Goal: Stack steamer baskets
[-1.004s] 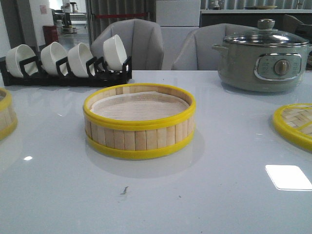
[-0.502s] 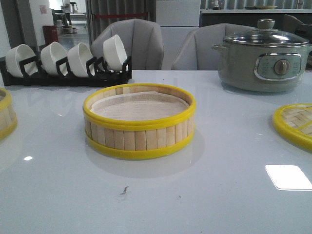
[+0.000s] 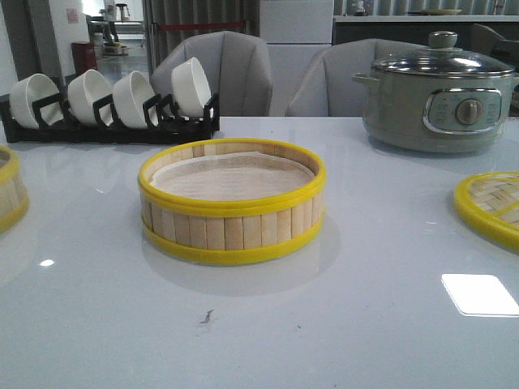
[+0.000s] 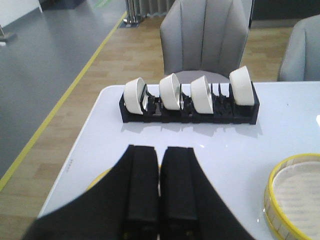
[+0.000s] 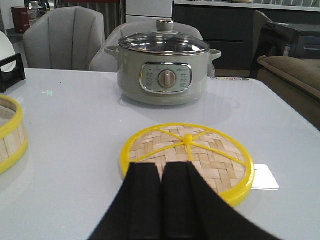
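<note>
One steamer basket (image 3: 231,231), a bamboo-slat ring with yellow rims and a pale liner, stands in the middle of the table; it also shows in the left wrist view (image 4: 270,197) and at the edge of the right wrist view (image 5: 10,142). A second steamer basket (image 3: 6,198) is cut off at the table's left edge. Its yellow rim (image 4: 98,179) peeks out beneath my left gripper (image 4: 160,150), which hangs above it, shut and holding nothing. My right gripper (image 5: 161,167) is shut too, empty, hovering over the near rim of the woven lid (image 5: 215,160). Neither gripper appears in the front view.
A black rack of white bowls (image 3: 109,105) stands at the back left. A grey-green electric pot (image 3: 438,97) with a glass lid sits at the back right. The flat woven lid (image 3: 491,207) lies at the right edge. Grey chairs stand behind the table.
</note>
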Tool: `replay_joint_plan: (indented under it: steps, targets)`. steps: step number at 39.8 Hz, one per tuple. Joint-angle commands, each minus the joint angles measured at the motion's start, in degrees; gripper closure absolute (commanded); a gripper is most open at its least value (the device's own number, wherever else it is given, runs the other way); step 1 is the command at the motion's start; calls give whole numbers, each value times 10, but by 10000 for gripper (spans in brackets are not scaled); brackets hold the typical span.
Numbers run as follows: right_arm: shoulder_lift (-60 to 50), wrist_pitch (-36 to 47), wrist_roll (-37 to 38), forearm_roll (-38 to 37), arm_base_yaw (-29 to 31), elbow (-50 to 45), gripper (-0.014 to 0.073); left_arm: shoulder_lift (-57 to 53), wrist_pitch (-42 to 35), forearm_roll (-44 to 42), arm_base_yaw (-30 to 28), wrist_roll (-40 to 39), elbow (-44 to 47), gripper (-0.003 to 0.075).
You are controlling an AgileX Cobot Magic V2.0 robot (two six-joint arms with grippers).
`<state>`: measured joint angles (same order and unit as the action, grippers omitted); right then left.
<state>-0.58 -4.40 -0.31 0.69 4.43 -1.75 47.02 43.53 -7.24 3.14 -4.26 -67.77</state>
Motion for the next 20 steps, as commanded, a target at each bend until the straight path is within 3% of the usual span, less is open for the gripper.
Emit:
replay_joint_plan:
  steps: [1, 20]
  targets:
    - [-12, 52, -6, 3, 1, 9, 538, 33, -13, -3, 4, 2, -26, 633]
    - [-12, 52, -6, 3, 1, 9, 538, 85, 17, 1, 4, 39, -26, 633]
